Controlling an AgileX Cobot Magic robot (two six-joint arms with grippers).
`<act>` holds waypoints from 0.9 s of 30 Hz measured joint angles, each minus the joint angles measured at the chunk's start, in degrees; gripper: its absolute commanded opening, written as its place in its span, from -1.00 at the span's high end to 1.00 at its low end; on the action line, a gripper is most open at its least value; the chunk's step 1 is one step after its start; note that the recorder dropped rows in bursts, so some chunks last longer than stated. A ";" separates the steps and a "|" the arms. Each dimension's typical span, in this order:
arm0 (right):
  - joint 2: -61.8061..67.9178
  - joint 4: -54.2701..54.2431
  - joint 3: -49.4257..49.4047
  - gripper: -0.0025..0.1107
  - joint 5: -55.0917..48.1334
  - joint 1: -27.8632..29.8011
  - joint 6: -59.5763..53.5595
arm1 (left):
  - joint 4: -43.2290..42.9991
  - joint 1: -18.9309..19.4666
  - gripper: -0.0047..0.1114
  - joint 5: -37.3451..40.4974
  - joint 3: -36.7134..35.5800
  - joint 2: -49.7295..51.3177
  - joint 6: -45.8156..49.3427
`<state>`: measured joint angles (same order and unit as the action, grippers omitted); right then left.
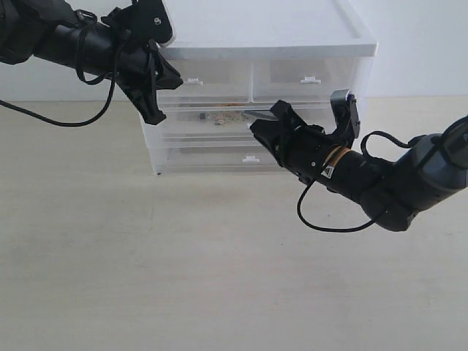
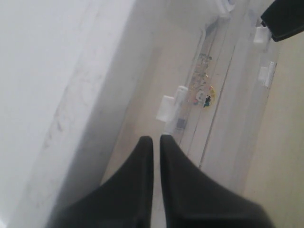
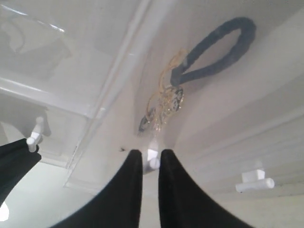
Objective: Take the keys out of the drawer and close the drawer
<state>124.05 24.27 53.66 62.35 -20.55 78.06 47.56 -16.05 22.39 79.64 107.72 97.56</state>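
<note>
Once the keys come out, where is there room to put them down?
The table is bare everywhere in front of the drawer unit, though the right arm reaches over part. It is crowded at the unit's face: the left gripper hovers by the upper left corner and the right gripper sits at the drawer with the keys.

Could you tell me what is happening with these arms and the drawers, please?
The right gripper has its jaws closed around the small white handle of the middle drawer, which does not look pulled out yet. The keys lie inside, visible through the translucent front. The left gripper hovers shut and empty by the upper left corner of the cabinet.
</note>
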 measured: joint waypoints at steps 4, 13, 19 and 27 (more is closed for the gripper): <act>0.00 0.22 0.37 0.93 -0.64 0.00 0.00 | 0.00 0.00 0.85 0.00 0.00 0.00 0.00; 0.00 0.37 0.46 0.96 -0.62 0.00 -0.39 | 0.00 0.00 0.85 0.00 0.00 0.00 0.00; 0.00 0.77 0.46 0.96 -0.75 0.00 -0.90 | 0.00 0.00 0.85 0.00 0.00 0.00 0.00; 0.00 1.17 -0.14 0.96 0.33 0.00 -0.90 | 0.00 0.00 0.85 0.00 0.00 0.00 0.00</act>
<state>124.05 25.44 53.53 62.68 -20.55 77.16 47.56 -16.05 22.39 79.64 107.72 97.56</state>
